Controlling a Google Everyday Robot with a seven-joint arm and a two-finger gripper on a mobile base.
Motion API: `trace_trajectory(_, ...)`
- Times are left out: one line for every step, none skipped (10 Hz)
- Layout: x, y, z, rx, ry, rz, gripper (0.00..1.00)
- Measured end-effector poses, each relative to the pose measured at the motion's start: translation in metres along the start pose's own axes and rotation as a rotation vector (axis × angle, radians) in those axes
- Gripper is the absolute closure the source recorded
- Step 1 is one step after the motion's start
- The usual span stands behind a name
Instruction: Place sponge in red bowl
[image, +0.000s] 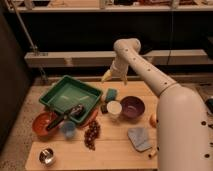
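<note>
The sponge is a small teal block on the wooden table, between the green tray and the white cup. The red bowl sits at the table's left front, below the tray, with a dark utensil lying across its rim. My gripper hangs above the table's back edge, just behind and above the sponge, apart from it. Its pale yellow fingers stand spread and hold nothing.
A purple bowl stands right of the white cup. A blue cup, dark grapes and a metal cup sit at the front left. A grey-blue cloth and an orange lie at the right. A shelf rail runs behind the table.
</note>
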Motion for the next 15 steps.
trace_trajectory(0.0, 0.003, -0.001, -0.003, -0.001, 0.003, 0.2)
trace_trajectory(-0.001, 0.005, -0.001, -0.005, -0.002, 0.005, 0.2)
trace_trajectory(-0.001, 0.003, 0.0, -0.004, -0.003, 0.002, 0.2)
trace_trajectory(-0.001, 0.001, 0.0, -0.004, -0.003, 0.001, 0.2)
trace_trajectory(-0.001, 0.002, 0.0, -0.006, 0.0, 0.005, 0.2)
trace_trajectory(-0.002, 0.001, 0.004, -0.011, 0.015, 0.008, 0.2)
trace_trajectory(-0.003, 0.002, 0.013, -0.015, 0.031, 0.005, 0.2)
trace_trajectory(-0.003, 0.003, 0.022, -0.014, 0.035, 0.001, 0.2)
trace_trajectory(-0.004, 0.003, 0.025, -0.011, 0.038, -0.007, 0.2)
trace_trajectory(-0.003, 0.003, 0.028, -0.011, 0.043, -0.016, 0.2)
trace_trajectory(-0.002, 0.004, 0.033, -0.013, 0.044, -0.02, 0.2)
trace_trajectory(-0.001, 0.004, 0.037, -0.016, 0.044, -0.02, 0.2)
trace_trajectory(0.0, 0.006, 0.044, -0.02, 0.043, -0.02, 0.2)
trace_trajectory(0.001, 0.006, 0.049, -0.023, 0.043, -0.021, 0.2)
trace_trajectory(0.003, 0.005, 0.053, -0.027, 0.044, -0.023, 0.2)
